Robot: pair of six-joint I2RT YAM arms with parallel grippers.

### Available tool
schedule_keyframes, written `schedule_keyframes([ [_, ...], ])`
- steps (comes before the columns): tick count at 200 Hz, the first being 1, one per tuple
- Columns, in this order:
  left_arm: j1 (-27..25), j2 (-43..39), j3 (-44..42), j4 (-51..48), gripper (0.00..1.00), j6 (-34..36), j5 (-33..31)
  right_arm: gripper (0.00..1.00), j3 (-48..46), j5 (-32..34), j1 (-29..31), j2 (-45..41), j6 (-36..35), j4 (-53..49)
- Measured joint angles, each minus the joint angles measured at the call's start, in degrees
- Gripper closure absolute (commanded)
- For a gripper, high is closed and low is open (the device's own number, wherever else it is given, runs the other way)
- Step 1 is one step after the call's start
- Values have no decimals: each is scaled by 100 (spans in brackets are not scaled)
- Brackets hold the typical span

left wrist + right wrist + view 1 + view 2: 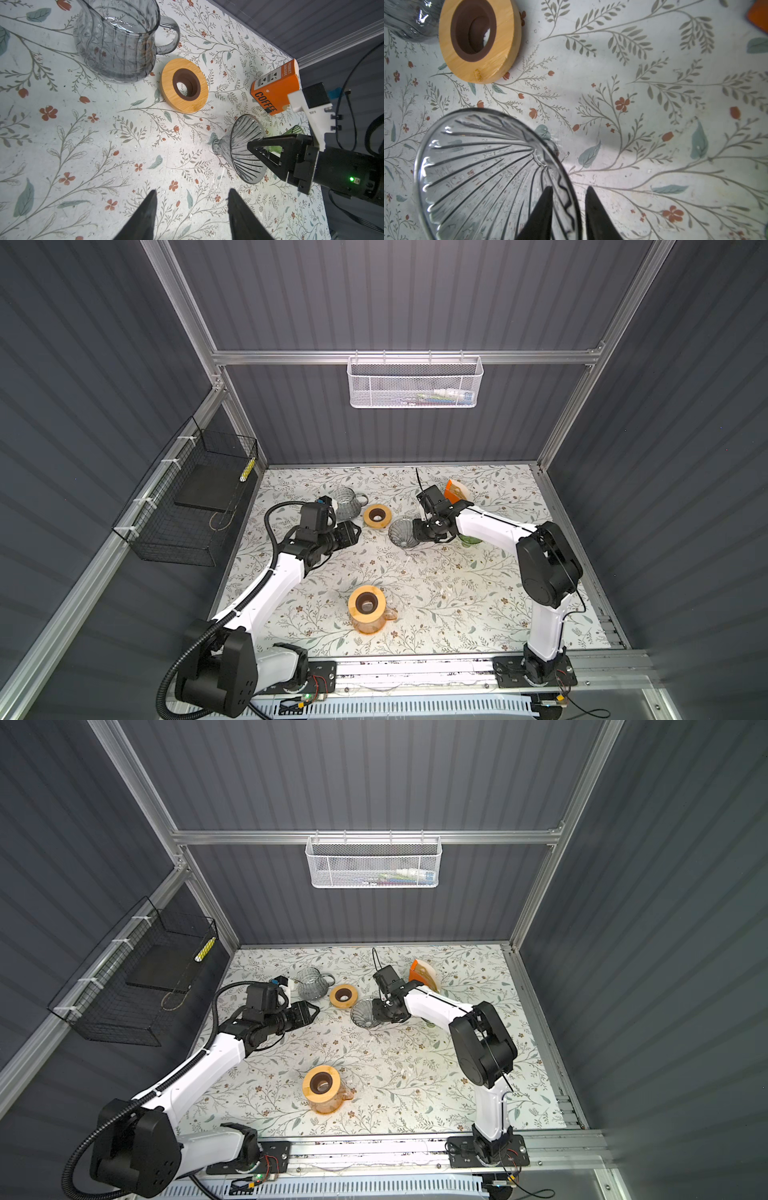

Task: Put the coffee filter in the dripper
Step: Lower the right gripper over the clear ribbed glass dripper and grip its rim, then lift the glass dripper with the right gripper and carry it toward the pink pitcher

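Right gripper (569, 188) is straddling the tipped glass dripper (477, 166) at its rim, jaws narrowly apart; left gripper (192, 191) is hovering near it, half-open, empty.

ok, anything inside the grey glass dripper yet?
No filter: the grey glass dripper holds only one finger of the right gripper, whose jaws straddle its rim. In both top views the gripper covers part of its mouth.
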Motion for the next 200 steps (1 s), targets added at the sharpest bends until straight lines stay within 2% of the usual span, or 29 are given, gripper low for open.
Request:
schedule_keyframes([
  [70, 0, 17, 0, 0, 45, 0, 2, 79, 63, 0, 2, 15, -9, 4],
  [150, 0, 17, 0, -4, 45, 0, 0, 100, 186, -90, 20, 15, -2, 111],
  [200, 0, -15, 0, -50, 45, -2, 0, 100, 184, -90, 20, 4, -4, 111],
])
